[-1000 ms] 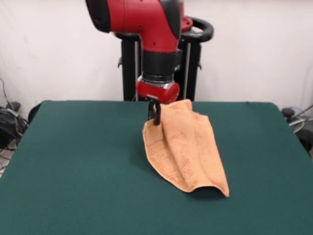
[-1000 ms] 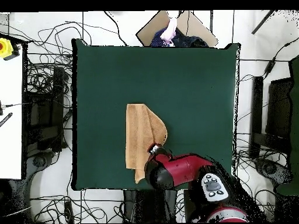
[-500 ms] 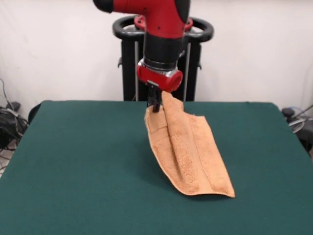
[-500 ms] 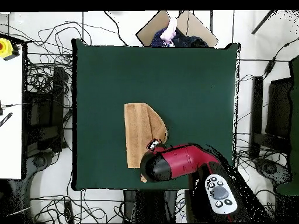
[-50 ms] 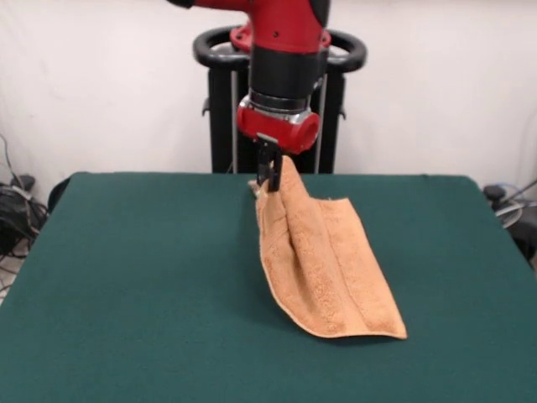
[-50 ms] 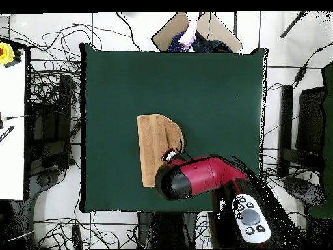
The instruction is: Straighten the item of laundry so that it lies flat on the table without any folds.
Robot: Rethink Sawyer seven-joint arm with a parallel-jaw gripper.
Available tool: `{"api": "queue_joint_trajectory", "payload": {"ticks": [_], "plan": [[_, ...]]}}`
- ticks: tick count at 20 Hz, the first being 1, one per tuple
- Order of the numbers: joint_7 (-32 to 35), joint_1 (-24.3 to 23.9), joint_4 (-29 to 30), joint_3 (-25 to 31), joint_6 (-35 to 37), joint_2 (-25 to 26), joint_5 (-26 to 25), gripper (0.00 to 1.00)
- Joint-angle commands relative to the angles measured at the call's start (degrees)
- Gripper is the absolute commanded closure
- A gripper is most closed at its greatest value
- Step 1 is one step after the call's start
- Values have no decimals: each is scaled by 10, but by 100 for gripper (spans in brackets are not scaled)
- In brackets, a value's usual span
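- Front view: claw (image 5: pixel 268 175) is pinching the towel (image 5: pixel 323 256) by its top end, lifting it; the rest is trailing down, folded lengthwise, toward the camera and right across the green surface (image 5: pixel 126 285).
- Overhead: towel (image 6: pixel 155 144) is lying mid-surface, a bit left of center, long axis running near-to-far; the arm (image 6: pixel 198 179) is covering the held end.

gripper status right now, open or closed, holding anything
Gripper: closed on the towel, holding one end lifted off the table.
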Motion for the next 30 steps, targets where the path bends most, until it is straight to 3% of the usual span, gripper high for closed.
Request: {"api": "queue_joint_trajectory", "payload": {"ticks": [1,19,30], "plan": [[-136,-20,-2,79,83,-15,23,100],[-214,-63,-51,156,193,-38,30,100],[-228,-72,-98,154,156,43,9,100]]}}
